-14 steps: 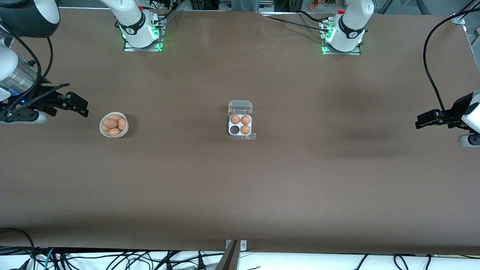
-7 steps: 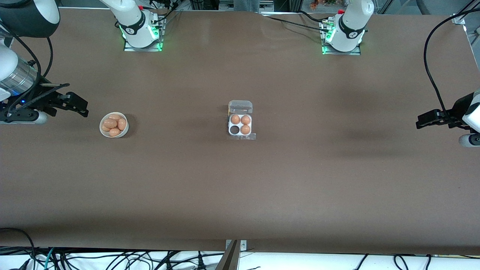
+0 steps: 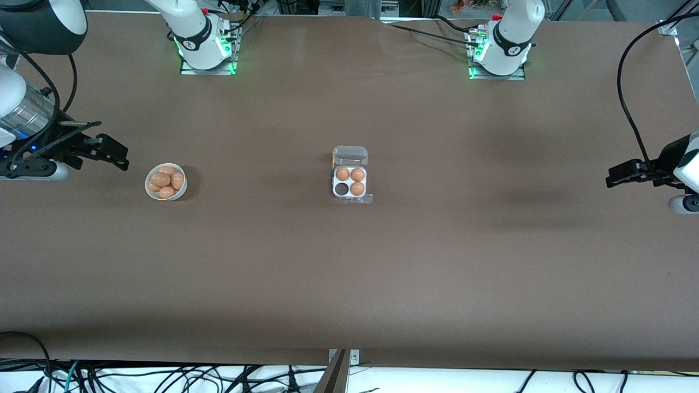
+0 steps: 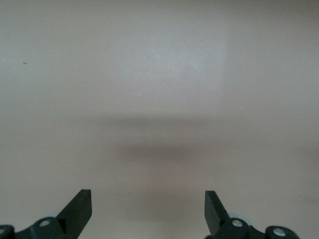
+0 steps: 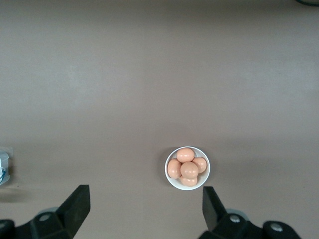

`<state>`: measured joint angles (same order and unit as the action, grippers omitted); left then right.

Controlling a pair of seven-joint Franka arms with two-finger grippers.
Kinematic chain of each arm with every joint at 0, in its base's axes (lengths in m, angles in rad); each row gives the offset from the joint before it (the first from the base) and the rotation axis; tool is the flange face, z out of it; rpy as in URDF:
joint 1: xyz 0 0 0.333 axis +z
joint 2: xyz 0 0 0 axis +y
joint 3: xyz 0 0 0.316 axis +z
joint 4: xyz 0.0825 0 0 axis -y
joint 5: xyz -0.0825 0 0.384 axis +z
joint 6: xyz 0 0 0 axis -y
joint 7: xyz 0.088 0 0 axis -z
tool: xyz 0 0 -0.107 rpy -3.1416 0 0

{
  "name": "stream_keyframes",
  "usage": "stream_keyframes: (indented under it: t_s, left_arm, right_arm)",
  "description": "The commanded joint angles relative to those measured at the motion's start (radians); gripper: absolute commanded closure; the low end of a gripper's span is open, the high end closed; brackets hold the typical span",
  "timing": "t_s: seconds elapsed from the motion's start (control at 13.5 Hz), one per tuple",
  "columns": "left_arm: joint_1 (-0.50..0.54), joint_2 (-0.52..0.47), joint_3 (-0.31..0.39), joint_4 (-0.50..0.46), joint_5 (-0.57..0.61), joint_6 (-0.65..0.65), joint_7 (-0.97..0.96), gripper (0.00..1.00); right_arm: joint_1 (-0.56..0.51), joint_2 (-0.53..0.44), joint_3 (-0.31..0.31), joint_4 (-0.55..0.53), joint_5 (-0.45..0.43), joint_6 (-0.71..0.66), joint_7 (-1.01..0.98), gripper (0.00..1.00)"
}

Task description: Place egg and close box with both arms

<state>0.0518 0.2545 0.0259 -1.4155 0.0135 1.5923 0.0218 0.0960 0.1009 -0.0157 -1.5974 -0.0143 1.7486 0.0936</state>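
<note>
The box (image 3: 334,183) sits at the table's middle, a white four-cell tray with its clear lid (image 3: 350,155) open and lying flat on the side farther from the camera. Three brown eggs (image 3: 357,188) fill cells, and one cell (image 3: 342,189) is empty. A round white bowl (image 3: 147,186) holding several eggs (image 3: 165,180) stands toward the right arm's end. My right gripper (image 3: 121,155) is open and empty, up in the air beside the bowl; the bowl (image 5: 174,183) also shows in the right wrist view between its open fingers (image 5: 144,196). My left gripper (image 3: 609,179) is open and empty over bare table (image 4: 148,196) at the left arm's end.
The brown table (image 3: 349,273) is wide and flat. An edge of the box (image 5: 2,164) shows at the border of the right wrist view. Both arm bases (image 3: 205,46) stand along the edge farthest from the camera. Cables hang past the nearest table edge (image 3: 164,376).
</note>
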Motion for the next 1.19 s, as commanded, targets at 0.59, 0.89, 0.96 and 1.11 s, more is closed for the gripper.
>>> stream_keyframes:
  t_s: [0.59, 0.89, 0.96, 1.11]
  left_arm:
    - [0.002, 0.000, 0.002, 0.017, -0.003, -0.020, 0.006, 0.00]
    - [0.002, 0.000, 0.002, 0.017, -0.003, -0.020, 0.004, 0.00]
    - [0.002, 0.000, 0.002, 0.017, -0.003, -0.020, 0.006, 0.00]
    - [0.002, 0.002, 0.002, 0.017, -0.003, -0.020, 0.004, 0.00]
  right_arm:
    - [-0.001, -0.004, 0.005, 0.002, -0.010, -0.004, -0.005, 0.00]
    - [-0.004, 0.002, 0.005, 0.002, -0.009, -0.008, -0.015, 0.00]
    - [-0.004, 0.014, 0.005, 0.001, -0.010, -0.008, -0.017, 0.00]
    - [-0.004, 0.031, 0.003, -0.001, -0.012, -0.008, -0.012, 0.00]
